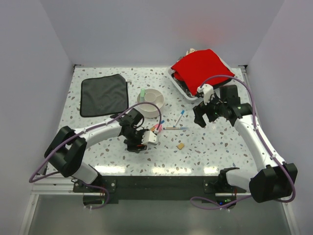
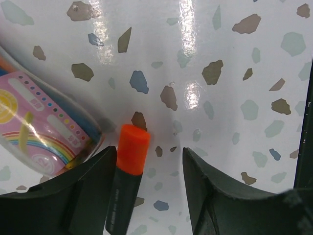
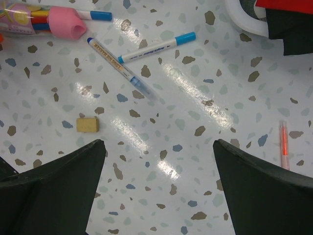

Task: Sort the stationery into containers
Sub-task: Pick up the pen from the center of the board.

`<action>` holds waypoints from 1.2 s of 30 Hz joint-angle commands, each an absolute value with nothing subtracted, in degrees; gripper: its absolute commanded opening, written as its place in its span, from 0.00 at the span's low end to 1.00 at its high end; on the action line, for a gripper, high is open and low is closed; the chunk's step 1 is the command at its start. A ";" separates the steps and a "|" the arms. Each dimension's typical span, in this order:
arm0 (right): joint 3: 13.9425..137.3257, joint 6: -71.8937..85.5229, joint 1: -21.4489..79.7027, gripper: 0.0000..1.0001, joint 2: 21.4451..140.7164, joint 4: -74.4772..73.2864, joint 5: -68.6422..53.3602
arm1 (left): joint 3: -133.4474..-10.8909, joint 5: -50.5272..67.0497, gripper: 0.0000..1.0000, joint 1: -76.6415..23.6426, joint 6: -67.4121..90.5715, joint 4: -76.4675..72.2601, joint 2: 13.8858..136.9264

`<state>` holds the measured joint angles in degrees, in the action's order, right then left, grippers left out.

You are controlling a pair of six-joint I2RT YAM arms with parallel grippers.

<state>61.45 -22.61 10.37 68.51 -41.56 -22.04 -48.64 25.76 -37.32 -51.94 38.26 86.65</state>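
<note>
My left gripper (image 2: 149, 152) is open and low over the table, its jaws on either side of the orange-and-black highlighter (image 2: 128, 171), which lies against the left finger with a gap to the right one. The clear pink-capped pencil case (image 2: 44, 132) lies just right of it and further back. My right gripper (image 3: 159, 144) is open and empty above bare table. Ahead of it lie two blue-tipped pens (image 3: 122, 68) (image 3: 156, 46), the tan eraser (image 3: 87, 124) and the pink cap (image 3: 66, 22). The off-white divided bowl (image 1: 150, 102) stands mid-table, with the pale green highlighter (image 1: 143, 92) at its far left rim.
A black cloth (image 1: 103, 94) lies at the back left. A white tray (image 1: 177, 78) with a red cloth (image 1: 198, 66) stands at the back right, close behind my right gripper (image 1: 208, 115). A thin orange pen (image 3: 284, 147) lies to the right.
</note>
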 commanded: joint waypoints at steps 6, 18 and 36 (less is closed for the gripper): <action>61.44 -22.68 10.19 0.96 68.20 -41.75 -22.76 | -47.46 25.93 0.59 -37.53 -52.12 35.16 89.91; 61.08 -22.24 10.11 0.96 68.47 -40.96 -22.94 | -44.21 24.79 0.37 -37.53 -54.49 37.09 87.45; 62.49 -23.91 10.20 0.95 69.70 -42.54 -21.97 | -81.06 39.98 0.05 -32.01 -47.56 56.86 83.92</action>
<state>61.36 -22.85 10.37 69.14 -41.80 -22.04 -62.57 30.46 -36.53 -52.75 51.81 85.03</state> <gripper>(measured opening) 0.956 0.362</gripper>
